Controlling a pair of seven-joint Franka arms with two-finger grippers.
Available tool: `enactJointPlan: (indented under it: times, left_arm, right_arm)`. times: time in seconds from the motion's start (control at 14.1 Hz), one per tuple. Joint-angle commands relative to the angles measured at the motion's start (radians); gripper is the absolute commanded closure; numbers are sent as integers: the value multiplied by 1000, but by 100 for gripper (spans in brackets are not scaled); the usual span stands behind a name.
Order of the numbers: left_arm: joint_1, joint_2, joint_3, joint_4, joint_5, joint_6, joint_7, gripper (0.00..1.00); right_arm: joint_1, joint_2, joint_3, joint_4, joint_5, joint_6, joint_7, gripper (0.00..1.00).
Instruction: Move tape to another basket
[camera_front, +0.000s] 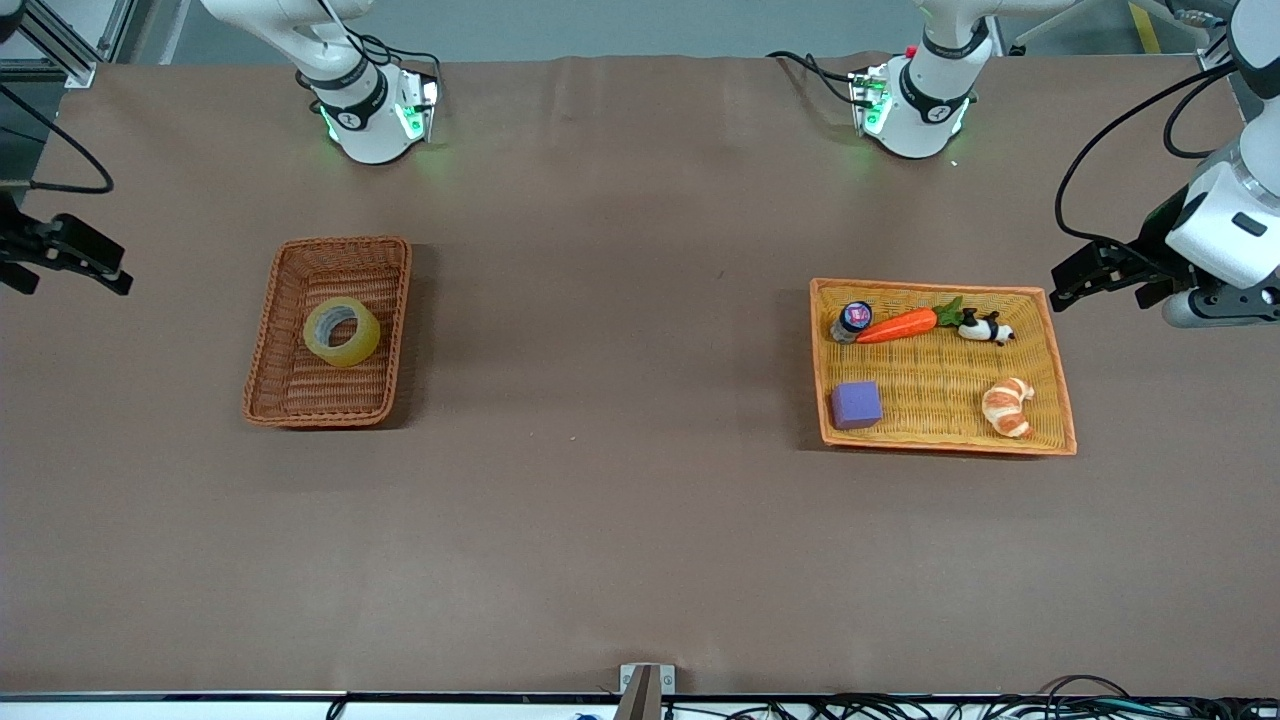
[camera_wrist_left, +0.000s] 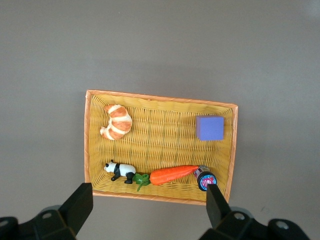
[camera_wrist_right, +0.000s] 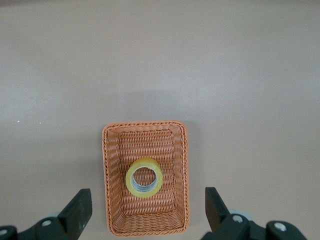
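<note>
The tape (camera_front: 342, 331), a yellowish roll with a grey-lined hole, lies flat in the dark reddish-brown wicker basket (camera_front: 262, 385) toward the right arm's end of the table. In the right wrist view the tape (camera_wrist_right: 144, 177) lies in the middle of the basket (camera_wrist_right: 111, 200). My right gripper (camera_front: 115, 272) hangs open and empty high over that basket's end (camera_wrist_right: 147, 202). My left gripper (camera_front: 1075, 280) hangs open and empty high over the table, by the rim of the yellow tray (camera_wrist_left: 147, 200).
The orange-rimmed yellow tray (camera_front: 940, 443) toward the left arm's end holds a croissant toy (camera_front: 1007, 406), a purple cube (camera_front: 857, 405), a carrot toy (camera_front: 897, 326), a panda figure (camera_front: 986, 328) and a small jar (camera_front: 853, 320). The brown table is bare between basket and tray.
</note>
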Motion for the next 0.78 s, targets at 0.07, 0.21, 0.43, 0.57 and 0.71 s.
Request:
enactJointPlan:
  times: [0.07, 0.21, 0.43, 0.57, 0.71]
  left_arm:
    - [14, -45, -15, -30, 10, -4, 16, 0]
    - [11, -53, -15, -31, 12, -4, 20, 0]
    - [7, -46, -15, -19, 9, -4, 95, 0]
    - [5, -44, -15, -19, 9, -4, 120, 0]
    - [5, -38, -15, -15, 3, -4, 122, 0]
  right_arm:
    - [-7, -10, -4, 3, 5, -12, 18, 0]
    - [-6, -10, -4, 3, 5, -52, 19, 0]
    - [-6, -10, -4, 1, 5, -55, 11, 0]
    - [-6, -10, -4, 0, 5, -55, 11, 0]
    - [-6, -10, -6, 1, 5, -54, 10, 0]
